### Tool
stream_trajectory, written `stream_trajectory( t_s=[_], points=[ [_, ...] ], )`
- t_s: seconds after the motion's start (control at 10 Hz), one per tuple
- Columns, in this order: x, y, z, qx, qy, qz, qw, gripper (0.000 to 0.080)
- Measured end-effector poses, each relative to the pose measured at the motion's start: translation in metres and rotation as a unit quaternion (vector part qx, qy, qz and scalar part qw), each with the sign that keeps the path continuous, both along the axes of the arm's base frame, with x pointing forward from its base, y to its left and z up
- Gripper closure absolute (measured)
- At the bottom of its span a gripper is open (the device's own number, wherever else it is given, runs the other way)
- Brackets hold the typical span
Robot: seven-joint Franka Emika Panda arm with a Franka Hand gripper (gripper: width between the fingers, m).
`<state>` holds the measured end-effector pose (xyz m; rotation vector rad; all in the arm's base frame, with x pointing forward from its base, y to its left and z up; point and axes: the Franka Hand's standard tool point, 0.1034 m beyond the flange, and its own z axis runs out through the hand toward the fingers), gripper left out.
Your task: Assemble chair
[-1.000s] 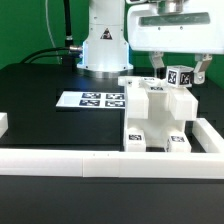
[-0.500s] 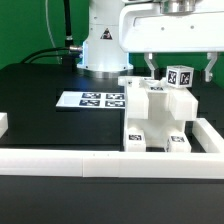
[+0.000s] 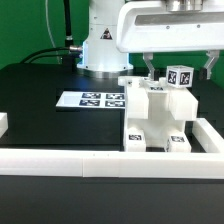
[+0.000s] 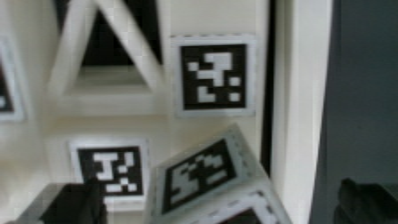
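The chair [image 3: 158,118] stands right of centre in the exterior view, a blocky white body on the black table [image 3: 40,120]; it sits just behind the front run of the white rail [image 3: 90,160], though I cannot tell whether they touch; the marker board [image 3: 92,100] lies to the left of it in that frame, apart from it; my base [image 3: 100,40] rises at the upper middle.

My gripper [image 3: 178,70] hangs over the chair's top at the upper right of the frame, jaws spread wide and grasping nothing; a small tagged block [image 3: 180,77] on top of the chair sits between my fingers [image 3: 148,66], with a gap on either side of it.

Only the exterior view gives the whole chair, the table, the rail and the board; the wrist view is filled with white chair faces seen close and blurred. There I see what the other view hides: an upright tag [image 4: 214,78], a smaller tag [image 4: 112,168] and a tilted tag [image 4: 210,175]; my dark fingertips [image 4: 71,205] stand well apart, the tilted tag between them.
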<state>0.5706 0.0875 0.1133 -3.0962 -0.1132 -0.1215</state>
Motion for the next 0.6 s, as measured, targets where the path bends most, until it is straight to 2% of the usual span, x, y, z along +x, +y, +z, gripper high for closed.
stream_trajectory(
  t_s=[0.1,0.2,0.3,0.4,0.5,0.6],
  points=[
    [0.0007,-0.0006,0.0002,-0.005,-0.005,0.029,1.000,0.0150],
    [0.0007,-0.0014,-0.0003,-0.012,-0.012,0.067,0.998,0.0237],
    [0.0004,-0.0023,-0.0008,-0.013,-0.012,0.078,0.997,0.0373],
    [0.0004,-0.0023,-0.0008,-0.013,-0.012,0.076,0.997,0.0373],
    [0.0003,-0.0024,-0.0011,-0.013,-0.012,0.073,0.997,0.0536],
    [0.0003,-0.0024,-0.0012,-0.012,-0.011,0.062,0.998,0.0534]
  ],
)
